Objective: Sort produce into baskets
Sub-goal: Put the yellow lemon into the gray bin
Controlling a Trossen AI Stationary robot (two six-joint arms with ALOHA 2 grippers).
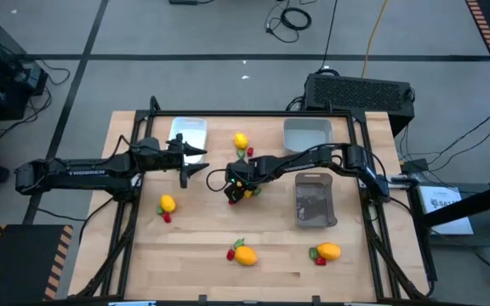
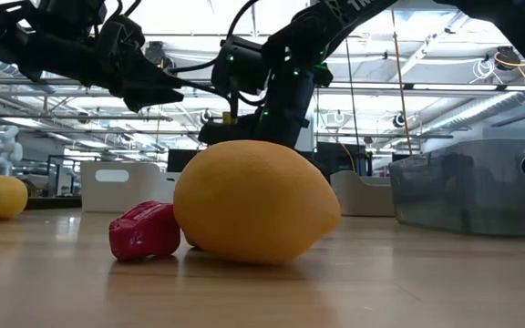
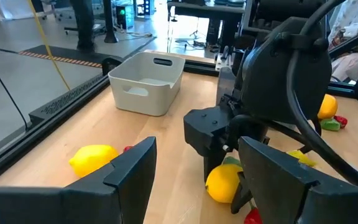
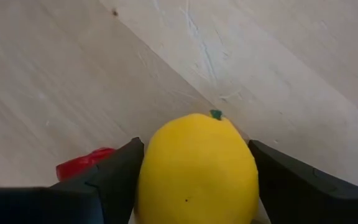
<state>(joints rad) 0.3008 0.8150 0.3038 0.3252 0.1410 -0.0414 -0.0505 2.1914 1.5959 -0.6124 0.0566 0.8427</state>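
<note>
Wooden counter (image 1: 194,246) under both my arms. Dark grey basket (image 1: 315,201) and pale grey basket (image 1: 307,134) sit off to the side of my right gripper (image 1: 238,190); white basket (image 1: 189,134) lies just beyond my left gripper (image 1: 196,163). Right gripper, low at counter center, is clenched on a yellow lemon (image 4: 196,168), a finger on each side, red berry piece (image 4: 82,164) just beside it. Left gripper hovers nearby, released, holding nothing.
</note>
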